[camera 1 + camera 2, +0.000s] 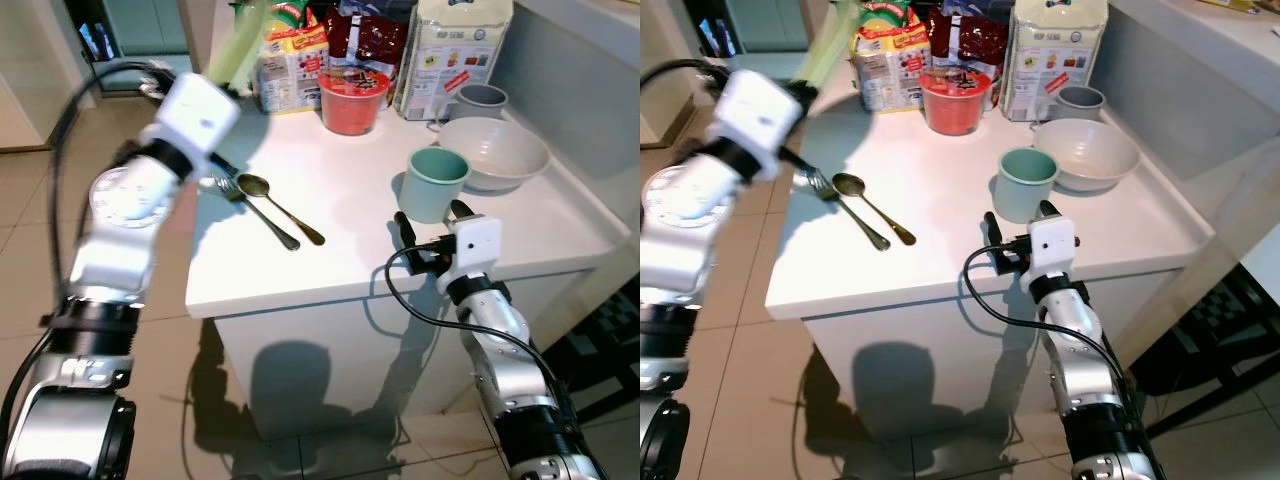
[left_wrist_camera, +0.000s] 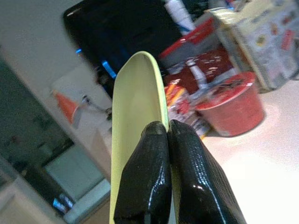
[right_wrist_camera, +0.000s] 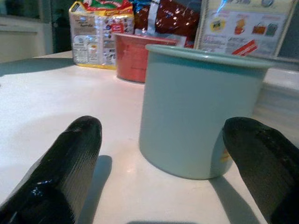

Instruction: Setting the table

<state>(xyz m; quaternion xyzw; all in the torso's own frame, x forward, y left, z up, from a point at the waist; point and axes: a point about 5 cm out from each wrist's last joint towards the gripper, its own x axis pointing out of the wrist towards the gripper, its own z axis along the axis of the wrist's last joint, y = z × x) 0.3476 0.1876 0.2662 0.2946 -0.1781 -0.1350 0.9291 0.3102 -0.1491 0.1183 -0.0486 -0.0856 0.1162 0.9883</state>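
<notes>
Two hands are working at once. The left hand (image 2: 168, 154) is pinching a pale green plate (image 2: 135, 102) by its rim, holding it tilted above the desk's (image 1: 340, 240) left edge, to the left of the fork (image 1: 228, 188) and spoon (image 1: 262, 190). The right hand (image 3: 163, 154) is lying spread at the near edge, its fingers flanking the mug (image 1: 434, 183) without touching. A bowl (image 1: 492, 152) is sitting just behind. Risks: the thin rim grip could slip and drop the plate; closing off-centre might shove the mug into the bowl.
</notes>
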